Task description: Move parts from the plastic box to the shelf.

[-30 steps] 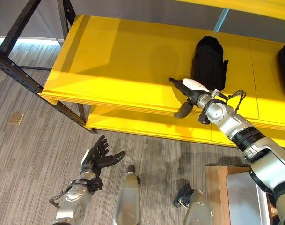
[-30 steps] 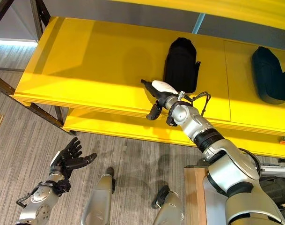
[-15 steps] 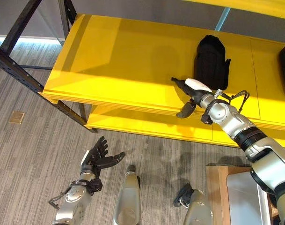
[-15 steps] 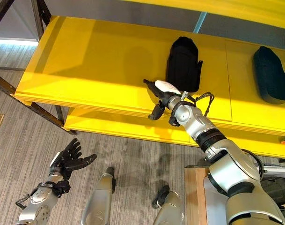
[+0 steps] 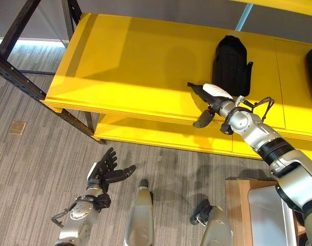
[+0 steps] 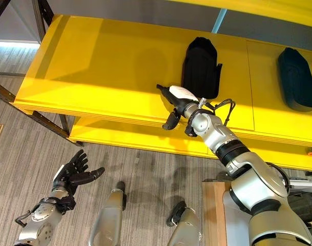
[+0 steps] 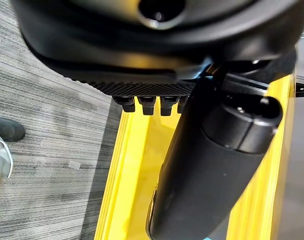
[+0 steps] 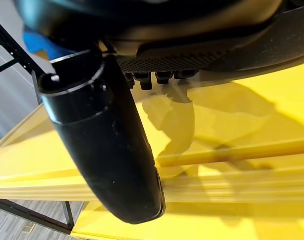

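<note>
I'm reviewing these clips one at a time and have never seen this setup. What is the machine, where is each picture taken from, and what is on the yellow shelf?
It is a two-armed humanoid robot. Two pictures come from cameras in its head, looking down; two come from cameras on its wrists, close behind each hand. The right hand reaches over the yellow shelf, open and holding nothing. Just beyond it a black part lies on the shelf, and another black part lies further right. The left hand hangs open and empty high over the grey floor.

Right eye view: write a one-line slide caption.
Right hand open over the yellow shelf beside a black part; left hand open, high over the floor.
</note>
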